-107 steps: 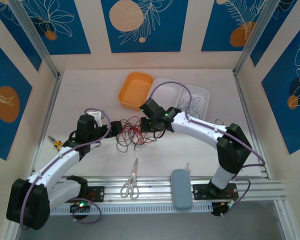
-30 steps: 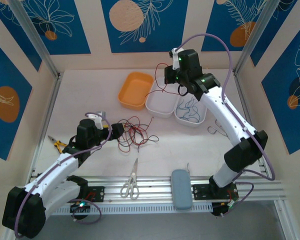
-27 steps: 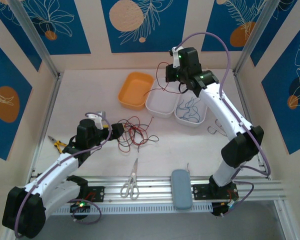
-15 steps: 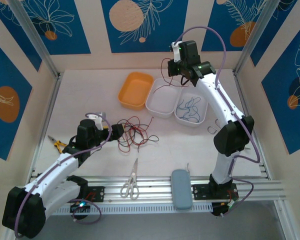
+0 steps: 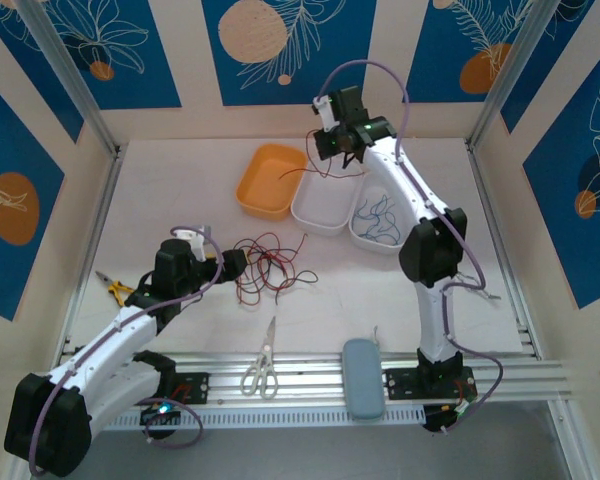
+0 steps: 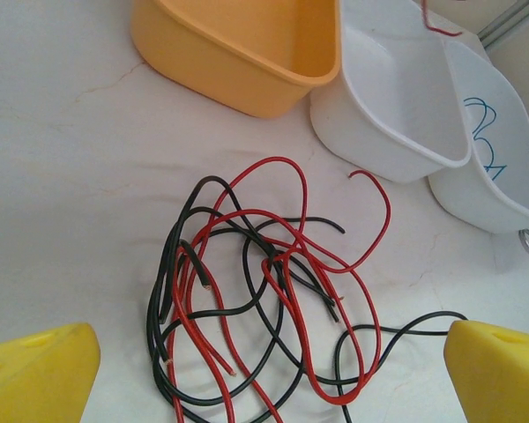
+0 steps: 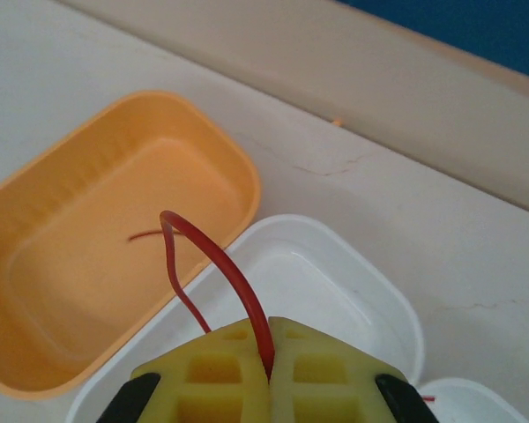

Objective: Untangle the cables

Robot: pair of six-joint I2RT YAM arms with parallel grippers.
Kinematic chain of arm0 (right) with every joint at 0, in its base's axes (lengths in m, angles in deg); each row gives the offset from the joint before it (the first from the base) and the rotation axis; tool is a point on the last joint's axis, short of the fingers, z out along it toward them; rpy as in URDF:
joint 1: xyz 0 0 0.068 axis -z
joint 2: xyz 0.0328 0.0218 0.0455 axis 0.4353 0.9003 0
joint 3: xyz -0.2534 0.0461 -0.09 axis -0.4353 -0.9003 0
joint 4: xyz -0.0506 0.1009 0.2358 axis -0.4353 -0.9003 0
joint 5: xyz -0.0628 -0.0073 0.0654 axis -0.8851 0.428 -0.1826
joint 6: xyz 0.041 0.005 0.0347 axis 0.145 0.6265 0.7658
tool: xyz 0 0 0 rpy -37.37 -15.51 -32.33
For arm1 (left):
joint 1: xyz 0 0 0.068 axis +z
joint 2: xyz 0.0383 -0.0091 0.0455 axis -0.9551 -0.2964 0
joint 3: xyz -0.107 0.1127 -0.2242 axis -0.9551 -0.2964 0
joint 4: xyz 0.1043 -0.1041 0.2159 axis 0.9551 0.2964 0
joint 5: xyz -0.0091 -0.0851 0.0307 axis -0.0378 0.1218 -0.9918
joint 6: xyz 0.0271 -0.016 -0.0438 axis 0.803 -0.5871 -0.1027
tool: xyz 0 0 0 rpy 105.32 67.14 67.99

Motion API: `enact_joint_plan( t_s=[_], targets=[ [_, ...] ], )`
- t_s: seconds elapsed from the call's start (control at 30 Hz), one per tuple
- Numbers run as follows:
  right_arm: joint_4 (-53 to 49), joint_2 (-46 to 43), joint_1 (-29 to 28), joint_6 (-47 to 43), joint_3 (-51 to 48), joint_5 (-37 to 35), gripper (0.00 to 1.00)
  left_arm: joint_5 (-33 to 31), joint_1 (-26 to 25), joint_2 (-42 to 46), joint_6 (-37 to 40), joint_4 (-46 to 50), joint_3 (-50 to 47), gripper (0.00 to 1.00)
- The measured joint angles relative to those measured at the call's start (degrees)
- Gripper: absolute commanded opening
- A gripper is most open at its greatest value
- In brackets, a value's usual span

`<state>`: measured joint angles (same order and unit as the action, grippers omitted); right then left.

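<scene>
— What is the right arm doing above the table?
— Its right gripper is pinching shut on a red cable, which is arching over the orange tub and the white tub.
— And the left gripper?
— It is gaping wide, holding nothing. The red and black cables are lying tangled on the table just ahead of it, and blue cables are sitting in the second white tub.

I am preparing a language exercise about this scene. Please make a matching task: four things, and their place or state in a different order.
1 right gripper
2 left gripper
3 blue cables
4 scissors

a in a white tub
b open, facing the tangle
c shut on a red cable
d at the front rail

Pairs: 1-c, 2-b, 3-a, 4-d
</scene>
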<state>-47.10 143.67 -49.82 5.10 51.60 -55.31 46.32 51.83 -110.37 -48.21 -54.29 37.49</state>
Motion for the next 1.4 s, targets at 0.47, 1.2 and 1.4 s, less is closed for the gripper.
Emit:
enact_joint_plan(
  t_s=[0.47, 1.2, 1.4],
  targets=[
    [-1.5, 2.5, -1.9, 5.6, -0.3, 2.7, 0.0, -0.2, 0.0, 0.6, 0.9, 1.1, 0.0, 1.0],
    [-15.7, -11.5, -3.2, 17.4, 13.1, 12.9, 0.0, 2.9, 0.0, -18.2, 11.8, -5.1, 19.8, 0.93],
    [-24.7, -13.6, -2.5, 21.2, 13.6, 11.9, 0.0, 4.1, 0.0, -19.6, 12.0, -6.1, 21.1, 0.92]
  ],
)
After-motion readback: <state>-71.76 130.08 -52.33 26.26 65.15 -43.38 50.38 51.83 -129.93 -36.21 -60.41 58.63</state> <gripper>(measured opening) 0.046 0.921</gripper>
